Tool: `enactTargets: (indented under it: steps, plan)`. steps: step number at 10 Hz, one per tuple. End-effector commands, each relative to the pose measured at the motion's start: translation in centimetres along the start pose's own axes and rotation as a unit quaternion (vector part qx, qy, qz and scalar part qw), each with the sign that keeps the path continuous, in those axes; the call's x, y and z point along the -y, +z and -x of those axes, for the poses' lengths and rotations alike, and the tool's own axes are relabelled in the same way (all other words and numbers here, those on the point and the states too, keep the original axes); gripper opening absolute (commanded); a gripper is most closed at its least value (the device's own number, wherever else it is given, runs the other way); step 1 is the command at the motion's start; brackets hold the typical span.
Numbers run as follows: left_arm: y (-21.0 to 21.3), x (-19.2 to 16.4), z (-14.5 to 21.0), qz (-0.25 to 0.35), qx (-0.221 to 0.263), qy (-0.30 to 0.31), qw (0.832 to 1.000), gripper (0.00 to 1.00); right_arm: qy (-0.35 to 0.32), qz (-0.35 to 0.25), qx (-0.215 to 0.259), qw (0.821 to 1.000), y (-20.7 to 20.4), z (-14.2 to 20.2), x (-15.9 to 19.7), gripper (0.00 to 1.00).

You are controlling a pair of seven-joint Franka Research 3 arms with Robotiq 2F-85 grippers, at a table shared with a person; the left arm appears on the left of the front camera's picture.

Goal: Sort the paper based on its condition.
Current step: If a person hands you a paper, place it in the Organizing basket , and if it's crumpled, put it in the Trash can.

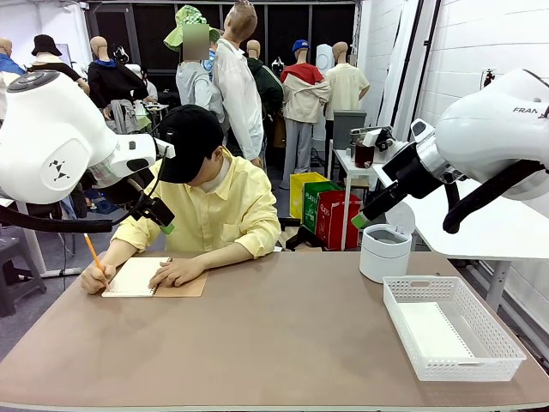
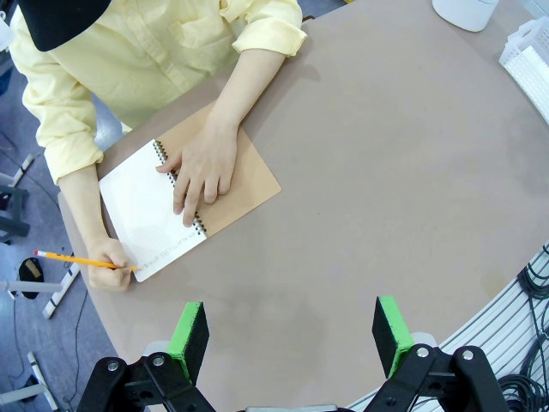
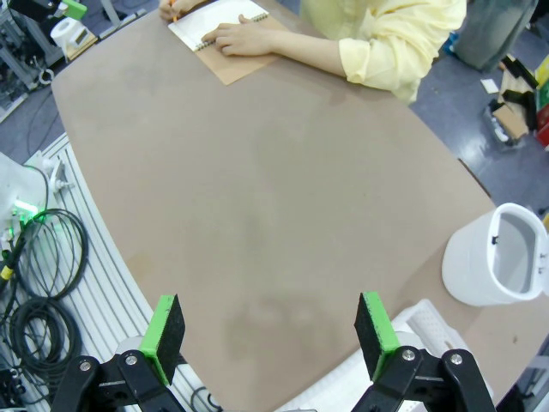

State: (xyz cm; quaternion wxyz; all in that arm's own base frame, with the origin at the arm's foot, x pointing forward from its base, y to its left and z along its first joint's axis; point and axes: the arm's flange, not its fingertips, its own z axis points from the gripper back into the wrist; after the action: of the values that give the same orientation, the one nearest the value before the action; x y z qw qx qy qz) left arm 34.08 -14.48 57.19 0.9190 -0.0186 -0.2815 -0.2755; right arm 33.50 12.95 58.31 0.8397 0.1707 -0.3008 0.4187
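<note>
Both grippers hang above the table with jaws spread wide and nothing between them: the left gripper (image 2: 292,339) over bare tabletop near the person, the right gripper (image 3: 270,330) over the other end, close to the white bin (image 3: 497,257). One paper sheet (image 1: 433,330) lies flat in the white basket (image 1: 506,356). One notebook (image 2: 219,184) lies open before the person, one hand (image 2: 202,167) pressing it, the other hand (image 2: 111,262) writing with one pencil (image 2: 81,259). I judge the risk is reaching early: no loose sheet is free on the table, and a gripper moving in could bump the writing hand or snag the bound page.
</note>
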Motion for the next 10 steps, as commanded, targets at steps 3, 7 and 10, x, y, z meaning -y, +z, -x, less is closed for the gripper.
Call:
enactTargets:
  steps: [3, 7, 10]
  plan:
    - [-0.12, -0.16, 0.03, -0.001, 0.006, -0.004, 1.000, 1.00, -0.002, -0.003, -0.001, 1.000, 0.09, 0.10, 0.01, 1.00]
    - [-0.12, -0.16, 0.03, -0.001, 0.006, -0.004, 1.000, 1.00, -0.002, -0.003, -0.001, 1.000, 0.09, 0.10, 0.01, 1.00]
    - [-0.12, -0.16, 0.03, -0.001, 0.006, -0.004, 1.000, 1.00, -0.002, -0.003, -0.001, 1.000, 0.09, 0.10, 0.01, 1.00]
